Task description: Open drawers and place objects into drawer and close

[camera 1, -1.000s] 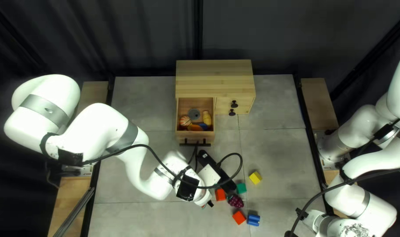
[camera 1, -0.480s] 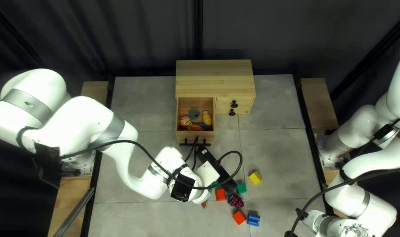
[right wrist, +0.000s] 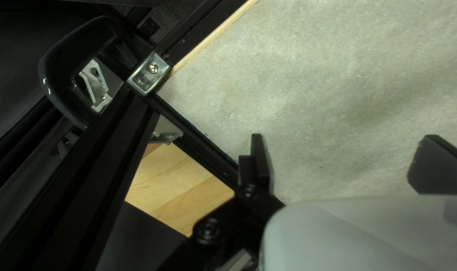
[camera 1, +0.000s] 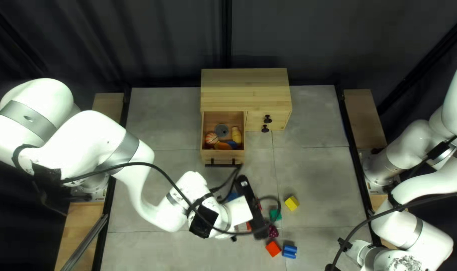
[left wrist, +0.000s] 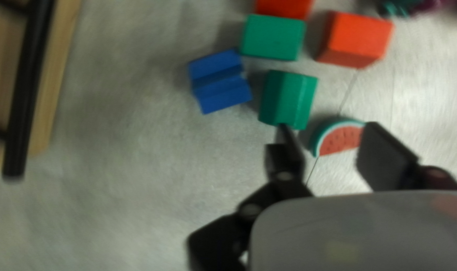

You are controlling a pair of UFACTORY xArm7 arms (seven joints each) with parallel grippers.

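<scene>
In the top left view, my left gripper (camera 1: pixel 253 208) hangs over blocks in front of the cabinet (camera 1: pixel 243 90), its fingertips hidden. The left drawer (camera 1: pixel 204 133) is pulled out, with a striped ball (camera 1: pixel 211 138), a grey round piece (camera 1: pixel 221 130) and a yellow piece (camera 1: pixel 236 134) inside. In the left wrist view, my left gripper (left wrist: pixel 334 145) is open, a watermelon slice (left wrist: pixel 339 139) showing between and just ahead of its fingers. A green block (left wrist: pixel 287 99) lies beside the slice, a blue block (left wrist: pixel 220 81) farther off. My right gripper (right wrist: pixel 340 160) is open and empty.
The drawer's black handle (left wrist: pixel 28 90) is off to one side of my left gripper. Loose on the table lie purple grapes (camera 1: pixel 273 231), a yellow block (camera 1: pixel 291 202), an orange-red block (camera 1: pixel 273 248) and a blue piece (camera 1: pixel 289 251). A black frame (right wrist: pixel 198 145) borders the table.
My left gripper has turned, its black body now standing more upright in the top left view and shifted slightly right. A blue block has come into sight beside it. The right arm is still.
</scene>
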